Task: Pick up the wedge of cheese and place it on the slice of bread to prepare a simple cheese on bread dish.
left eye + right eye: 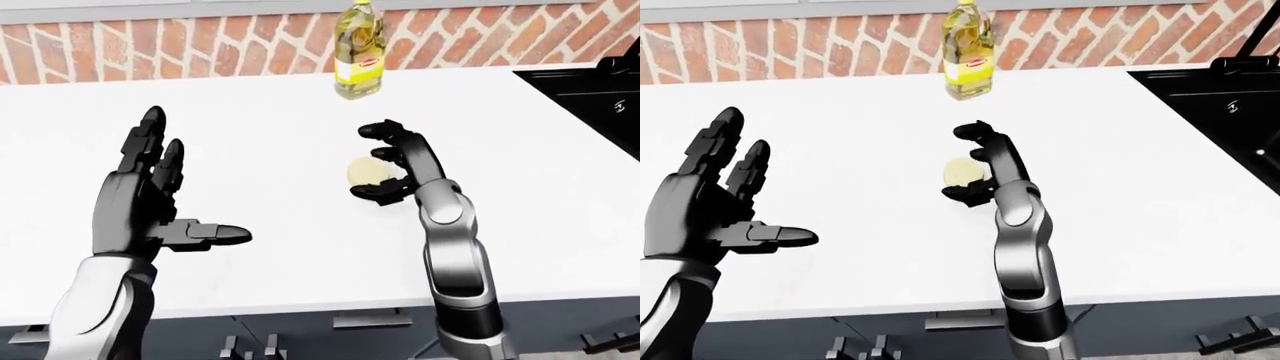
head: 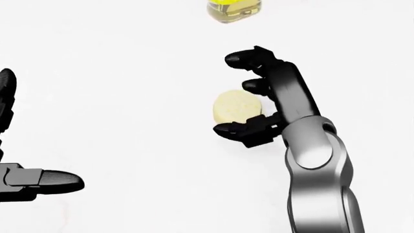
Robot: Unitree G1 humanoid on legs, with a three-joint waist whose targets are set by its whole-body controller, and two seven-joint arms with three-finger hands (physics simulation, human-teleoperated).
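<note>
Two black hands are up over a plain white counter [image 1: 260, 247] that looks smooth and matte, no marks on it. Starting at the left of the left-eye view, the left hand [image 1: 150, 199] floats above the counter with nothing in it: glossy black segmented fingers [image 1: 140, 142] pointing up and fanned apart, thumb sticking out sideways toward the right. Its forearm is a smooth silver-grey shell.

Moving right, roughly mid-picture, there's a small pale yellow lump, which I take to be the cheese [image 2: 234, 107]. It looks rounded and a bit dimpled on top in the head view, not a sharp wedge shape from here. It sits flat on the counter. The right hand [image 2: 256, 97] is wrapped loosely about it from the right: two fingers curl over the top of the view side, the thumb [image 2: 236, 130] hooks in underneath at the bottom side, touching or almost touching the lump's lower edge. The fingers are curved but not clamped down, and I can't tell if the upper ones actually make contact. The wrist and forearm are the same silver shell, rising from the bottom of the view.

Above that, near the top of the view, a clear plastic bottle [image 1: 358, 52] of yellow oil with a yellow label stands upright, well apart from the hand. Behind it runs a red brick wall [image 1: 120, 52]. Far right there's a black sink [image 1: 600, 97] set into the counter.
</note>
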